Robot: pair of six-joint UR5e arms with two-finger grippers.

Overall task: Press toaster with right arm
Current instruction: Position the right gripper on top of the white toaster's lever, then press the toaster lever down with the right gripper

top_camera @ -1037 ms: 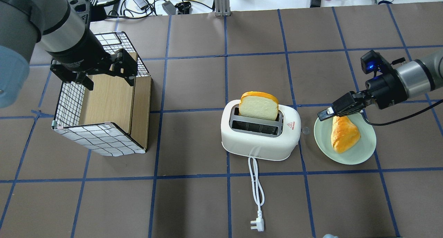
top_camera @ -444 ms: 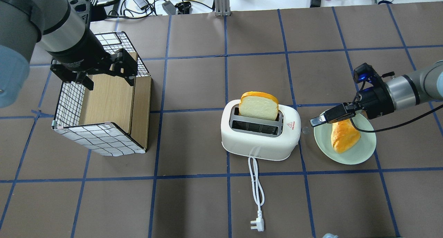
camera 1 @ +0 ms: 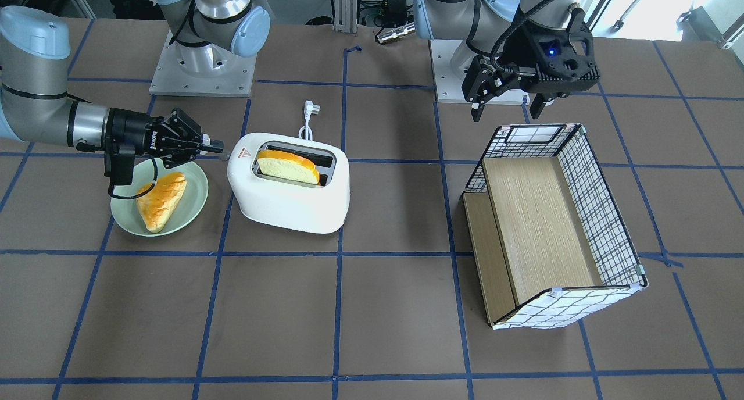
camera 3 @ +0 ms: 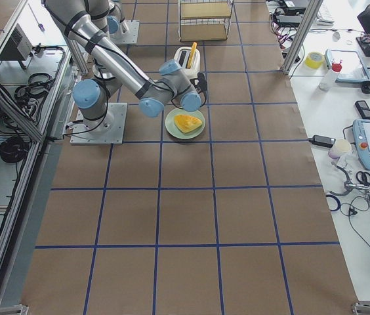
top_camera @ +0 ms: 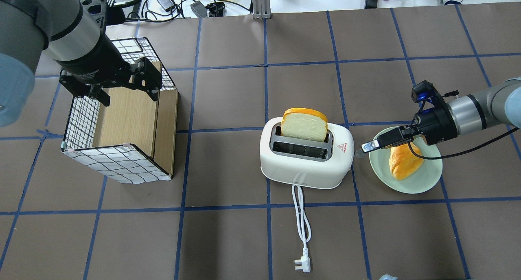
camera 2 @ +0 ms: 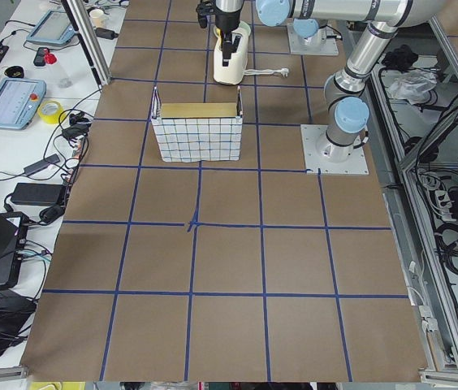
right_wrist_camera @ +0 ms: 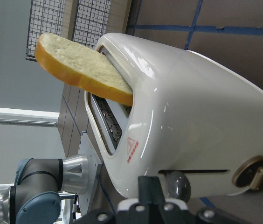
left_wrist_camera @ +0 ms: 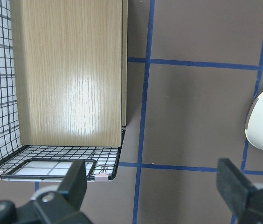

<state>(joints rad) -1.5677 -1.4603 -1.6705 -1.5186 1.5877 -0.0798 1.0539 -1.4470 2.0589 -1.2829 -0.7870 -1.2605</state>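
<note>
Silver arms (camera 1: 87, 124) (light-blue caps (camera 1: 34, 32)), black claws (camera 1: 217, 148).

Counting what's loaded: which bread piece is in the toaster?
The flat orange-crusted slice, upright in the white rounded toaster's slot; the golden wedge-shaped piece lies on the green plate.

One toaster (top_camera: 305, 170), one bread slice (top_camera: 304, 124), one plate (top_camera: 423, 180), one pastry (top_camera: 402, 162), one basket (top_camera: 118, 166), two arms (camera 1: 35, 103) (camera 1: 459, 10).

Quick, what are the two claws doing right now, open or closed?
Left gripper: open, empty, near the basket.
Right gripper: closed, empty, tip by the toaster.
</note>
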